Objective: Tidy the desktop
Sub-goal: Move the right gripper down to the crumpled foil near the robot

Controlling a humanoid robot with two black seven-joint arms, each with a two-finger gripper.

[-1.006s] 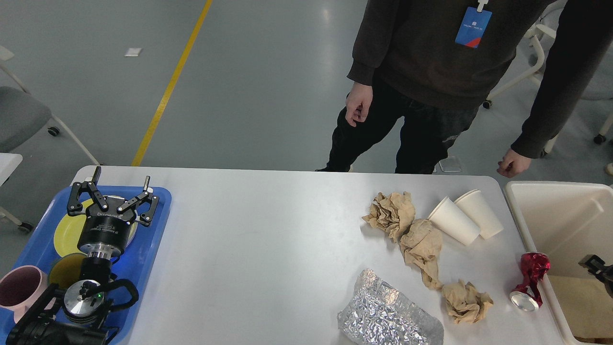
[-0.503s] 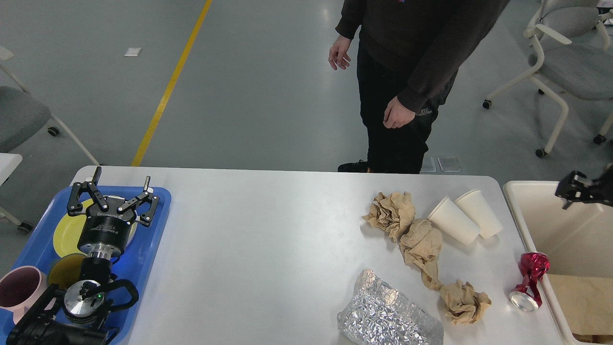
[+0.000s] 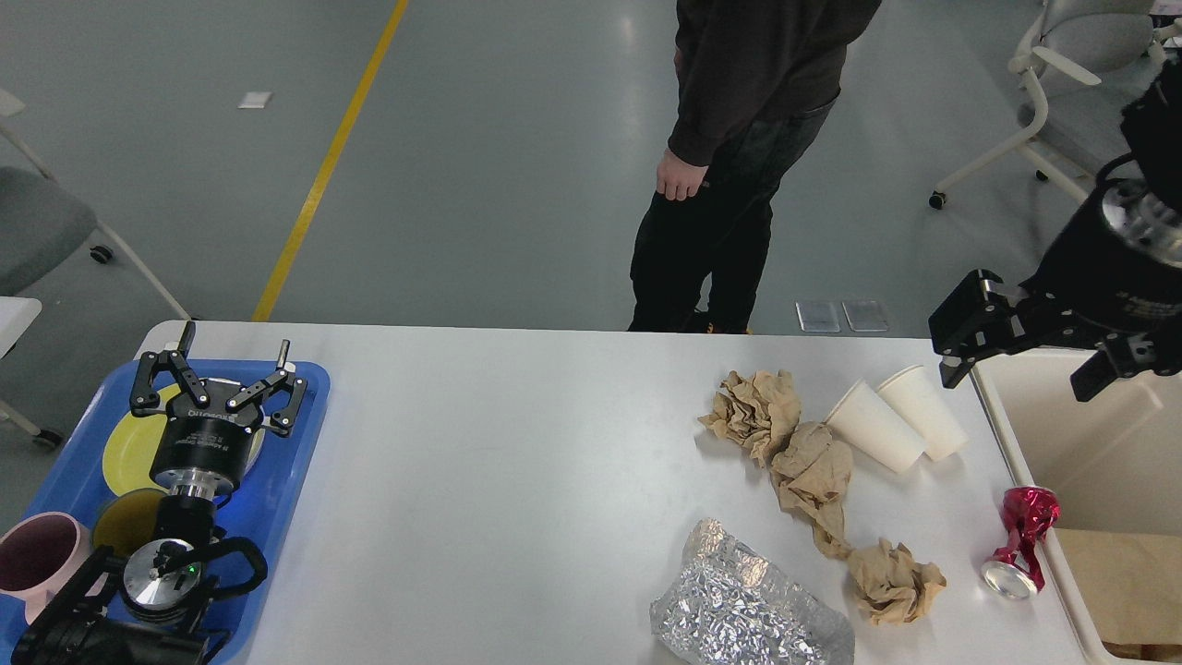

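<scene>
The white desktop (image 3: 517, 443) fills the lower view. On its right part lie three crumpled brown paper wads (image 3: 753, 411) (image 3: 813, 480) (image 3: 894, 582), two tipped white paper cups (image 3: 873, 427) (image 3: 923, 411), a crushed red can (image 3: 1020, 540) and a crumpled foil sheet (image 3: 748, 610). My right gripper (image 3: 1016, 379) hangs open and empty above the far left corner of the cream bin (image 3: 1090, 443). Over the blue tray (image 3: 286, 480) at the left, my left gripper (image 3: 235, 340) stands open with nothing in it.
The tray carries a yellow plate (image 3: 125, 448), a yellow bowl (image 3: 125, 522) and a pink cup (image 3: 37, 554). Brown paper (image 3: 1127, 582) lies in the bin. A person (image 3: 729, 139) stands behind the table's far edge. Wheeled chairs (image 3: 1080, 55) (image 3: 37, 222) flank the scene.
My right gripper has risen out of the bin and come up and left, now large in view over the bin's corner. The person has straightened and stepped left. The left arm is still.
</scene>
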